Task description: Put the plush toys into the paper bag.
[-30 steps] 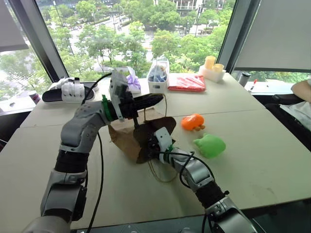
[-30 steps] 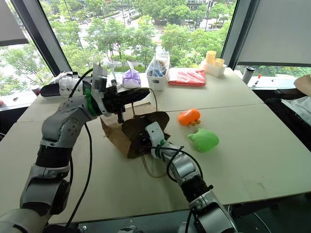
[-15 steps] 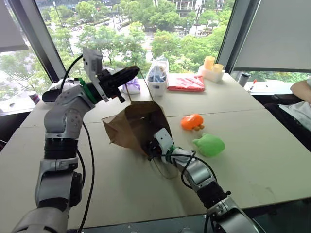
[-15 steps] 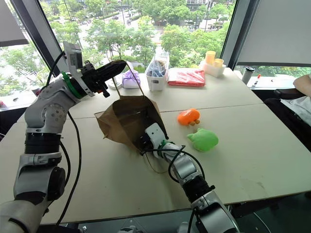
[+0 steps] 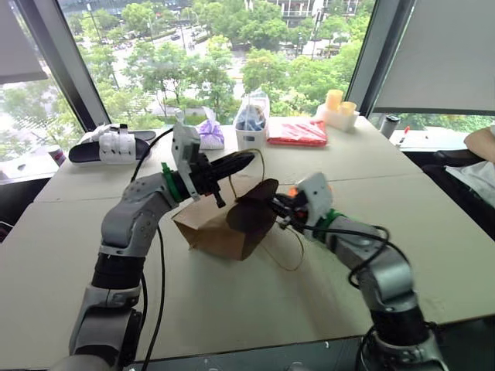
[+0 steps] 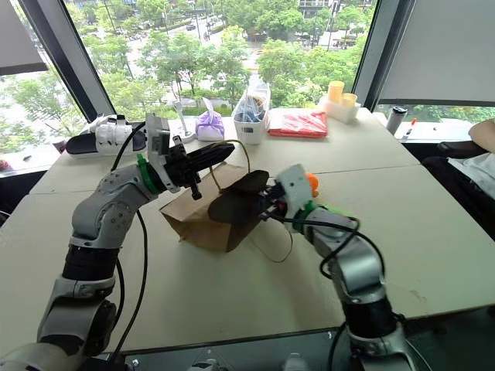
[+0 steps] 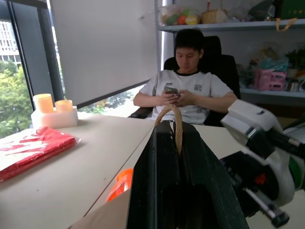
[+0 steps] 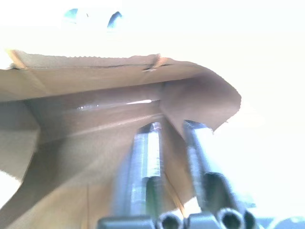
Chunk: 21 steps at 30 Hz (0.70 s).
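Two hands at paper bag (image 5: 220, 224): left hand (image 5: 246, 158) clamped on cord handle (image 7: 174, 125); right hand (image 8: 167, 143) fingers apart.

Grey-shelled arms with black joints, green wrist rings, loose black cables, white wrist cameras.

Both head eyes are looking forward and down from above the arms, taking in the desk (image 5: 433, 232), the paper bag (image 5: 224, 220) and the windows behind; they are sharing the same scene, one slightly offset sideways. The left wrist camera is looking level along the left claw (image 7: 177, 138), facing across the desk toward a seated person (image 7: 188, 83). The right wrist camera is sitting very near the bag's mouth, peering inside along the right claw (image 8: 174, 126).
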{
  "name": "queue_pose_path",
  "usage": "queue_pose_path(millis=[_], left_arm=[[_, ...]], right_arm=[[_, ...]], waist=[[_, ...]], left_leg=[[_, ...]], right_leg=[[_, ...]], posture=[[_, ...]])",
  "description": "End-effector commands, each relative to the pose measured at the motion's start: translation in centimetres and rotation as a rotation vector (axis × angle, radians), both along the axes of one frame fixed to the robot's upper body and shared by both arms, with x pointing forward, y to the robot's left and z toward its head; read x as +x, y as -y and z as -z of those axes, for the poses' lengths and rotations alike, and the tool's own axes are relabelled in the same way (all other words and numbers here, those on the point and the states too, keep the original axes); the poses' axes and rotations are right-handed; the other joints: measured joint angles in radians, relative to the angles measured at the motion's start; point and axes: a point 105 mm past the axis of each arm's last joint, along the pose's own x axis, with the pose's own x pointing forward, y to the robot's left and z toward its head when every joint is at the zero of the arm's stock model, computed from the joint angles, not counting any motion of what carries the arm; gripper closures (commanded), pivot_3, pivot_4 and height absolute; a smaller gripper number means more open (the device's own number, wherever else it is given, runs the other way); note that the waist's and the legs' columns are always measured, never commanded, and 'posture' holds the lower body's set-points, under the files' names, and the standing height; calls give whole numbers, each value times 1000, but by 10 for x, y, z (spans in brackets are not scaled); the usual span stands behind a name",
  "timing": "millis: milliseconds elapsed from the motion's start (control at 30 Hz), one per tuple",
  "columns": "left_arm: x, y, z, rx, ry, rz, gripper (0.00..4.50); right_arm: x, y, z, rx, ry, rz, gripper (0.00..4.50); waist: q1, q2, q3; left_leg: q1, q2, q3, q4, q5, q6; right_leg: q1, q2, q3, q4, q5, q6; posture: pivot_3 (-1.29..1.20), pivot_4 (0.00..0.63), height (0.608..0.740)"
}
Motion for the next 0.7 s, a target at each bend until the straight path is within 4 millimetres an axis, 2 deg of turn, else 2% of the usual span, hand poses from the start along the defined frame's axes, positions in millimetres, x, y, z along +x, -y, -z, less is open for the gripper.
queue_pose_path(millis=[33, 133, 200, 300, 567, 633, 700], left_arm=[[-8, 2, -10, -17, 51, 18, 4500], [-10, 4, -9, -10, 49, 33, 4500], [-11, 4, -8, 2, 48, 44, 4500], [-13, 3, -8, 9, 51, 50, 4500], [-14, 4, -11, 10, 50, 49, 4500], [-14, 3, -13, 0, 43, 47, 4500], [-14, 3, -13, 9, 51, 41, 4500]], right_arm=[[-15, 35, -21, -13, 31, 32, 1569], [-14, 64, -17, -34, -6, 119, 28], [-14, 78, -6, -77, -47, 155, 28], [-13, 87, 15, -100, -113, 178, 28], [1, 101, 77, -157, -253, 258, 28], [4, 101, 82, -181, -248, 260, 28], [11, 105, 79, -298, -139, 278, 28]], waist=[[2, 0, 0], [1, 0, 0], [0, 0, 0], [-2, 0, 0], [1, 0, 0], [1, 0, 0], [0, 0, 0]], left_leg=[[0, 0, 0, 0, 0, 0], [0, 0, 0, 0, 0, 0], [0, 0, 0, 0, 0, 1], [1, 1, 1, 0, 0, 1], [1, 0, 2, 1, 0, 1], [1, 0, 2, 1, 0, 1], [1, 1, 2, 1, 0, 1]], right_leg=[[0, 0, 0, -1, 0, 0], [2, 0, 0, -2, 0, 0], [2, 0, 0, -2, 0, 0], [2, 0, 0, -2, 0, 0], [2, 0, 0, -2, 0, 0], [2, 0, 0, -2, 0, 0], [2, 0, 0, -2, 0, 0]], posture=[[0, 150, 740], [0, 150, 740], [0, 150, 740], [0, 150, 740], [0, 150, 740], [0, 150, 740], [0, 150, 740]])
